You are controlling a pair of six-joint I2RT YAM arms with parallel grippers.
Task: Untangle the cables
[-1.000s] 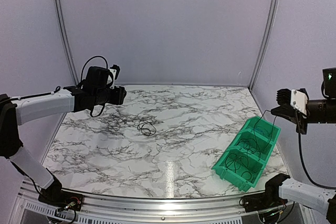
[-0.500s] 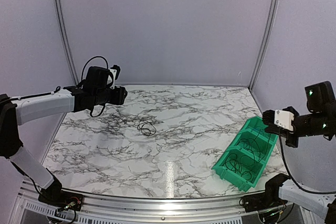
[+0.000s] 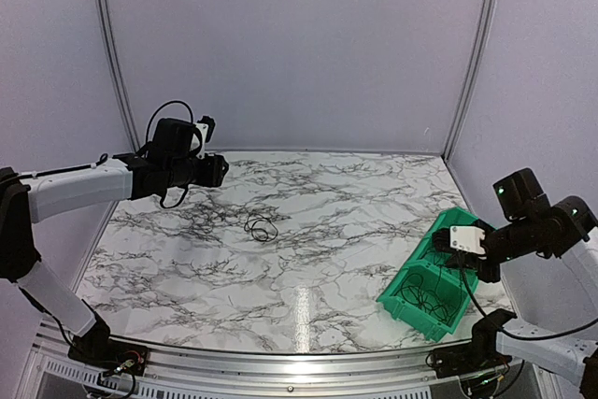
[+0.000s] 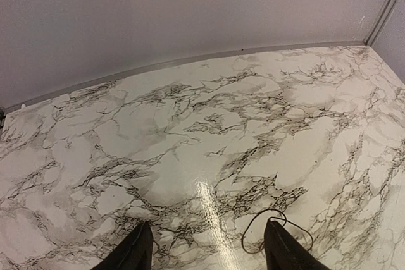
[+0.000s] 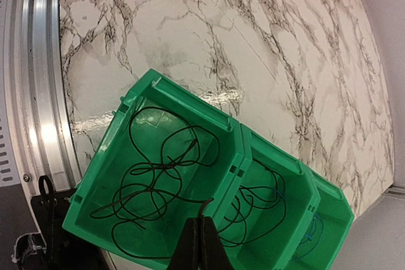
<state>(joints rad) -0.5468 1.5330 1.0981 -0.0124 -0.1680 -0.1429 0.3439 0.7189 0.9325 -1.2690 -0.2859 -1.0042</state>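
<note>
Over on the right, the right gripper [image 5: 202, 231] has dropped from up high to just above the green bin [image 3: 414, 311]. Its fingers are pressed together, and I can't tell if a strand is pinched in there. A second ago a wire hung from it into the bin, so my guess is that pull freed little: the cables [image 5: 152, 178] sit looped in the compartments. Meanwhile the left gripper [image 4: 207, 252] hasn't budged, fingers apart, far left over the table [image 3: 327, 259] near one small loose loop [image 3: 262, 228].
</note>
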